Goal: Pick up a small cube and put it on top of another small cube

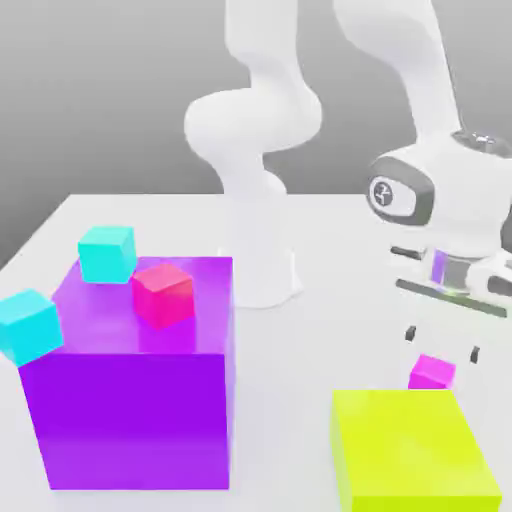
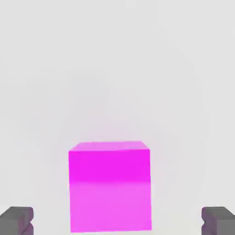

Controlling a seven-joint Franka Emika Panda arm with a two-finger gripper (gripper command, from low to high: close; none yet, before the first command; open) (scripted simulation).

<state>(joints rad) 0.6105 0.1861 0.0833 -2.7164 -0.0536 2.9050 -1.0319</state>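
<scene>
The small magenta cube [image 1: 432,372] rests on the white table just behind the yellow-green block [image 1: 410,450], at the exterior view's right. My gripper [image 1: 441,344] hangs directly above it, open, fingertips a little higher than the cube's top and apart from it. In the hand view the magenta cube [image 2: 110,186] sits between the two dark fingertips [image 2: 17,219], with clear gaps on both sides. Other small cubes stand on the large purple block [image 1: 140,370]: a red-pink one [image 1: 163,293] and a cyan one [image 1: 106,253].
A second cyan cube [image 1: 28,326] sits at the purple block's corner on the exterior view's left. The arm's white base [image 1: 258,270] rises from the table's middle back. Bare white table lies between the purple and yellow-green blocks.
</scene>
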